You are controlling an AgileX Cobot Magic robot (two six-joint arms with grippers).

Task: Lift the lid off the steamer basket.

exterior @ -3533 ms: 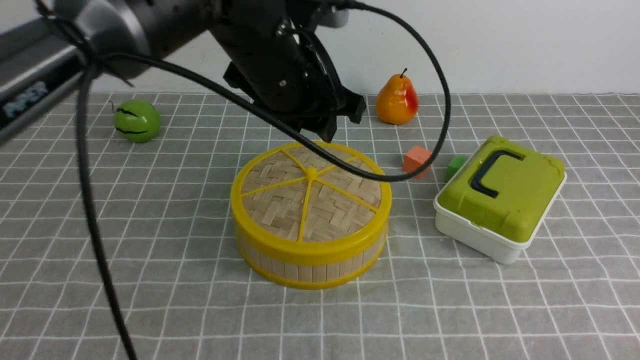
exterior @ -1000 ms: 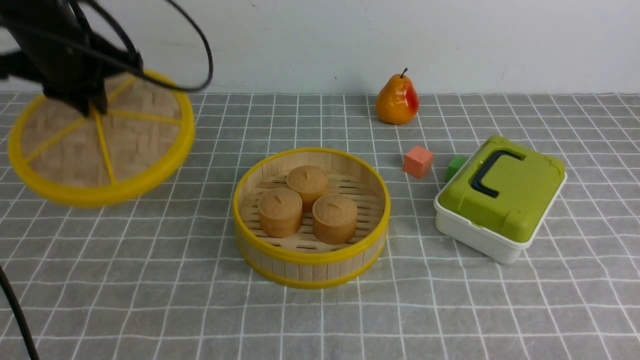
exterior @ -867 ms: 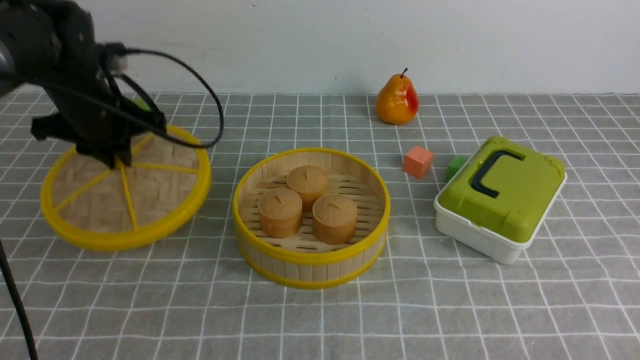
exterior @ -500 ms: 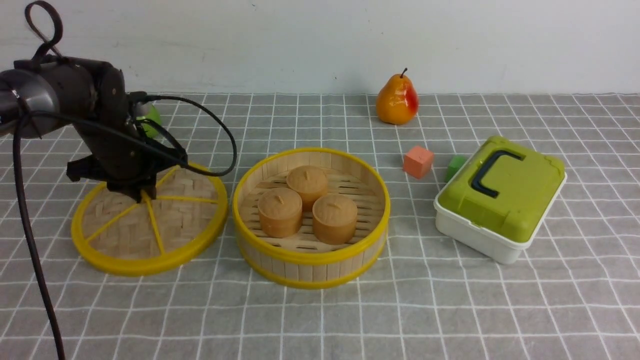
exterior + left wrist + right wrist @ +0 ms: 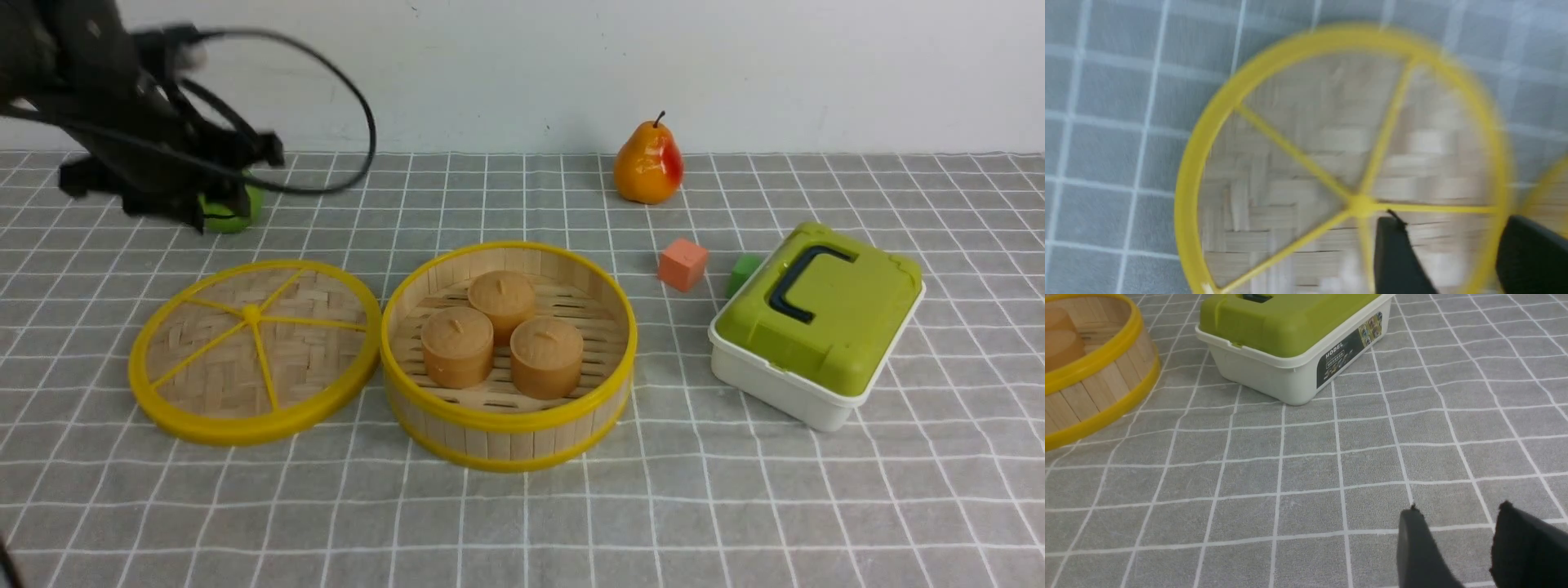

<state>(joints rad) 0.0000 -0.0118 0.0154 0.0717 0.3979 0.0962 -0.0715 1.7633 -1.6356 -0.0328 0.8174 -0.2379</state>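
Note:
The lid (image 5: 255,351), a woven bamboo disc with a yellow rim and spokes, lies flat on the cloth just left of the steamer basket (image 5: 506,418). The basket stands uncovered with three brown round buns (image 5: 502,335) inside. My left gripper (image 5: 175,204) hangs blurred above and behind the lid, clear of it. In the left wrist view the lid (image 5: 1290,171) lies below my left gripper (image 5: 1453,228), whose jaws are apart and empty. My right gripper (image 5: 1458,522) is open and empty over bare cloth, with the basket wall (image 5: 1094,384) far off.
A white box with a green lid (image 5: 816,318) stands right of the basket and also shows in the right wrist view (image 5: 1290,343). An orange cube (image 5: 682,264) and a green cube (image 5: 743,269) lie behind it. A pear (image 5: 649,163) stands at the back. A green ball (image 5: 237,211) sits behind the left gripper.
The left gripper lifted the lid off the basket, carried it left, lowered it onto the cloth, let go and rose away. The basket's buns are now uncovered.

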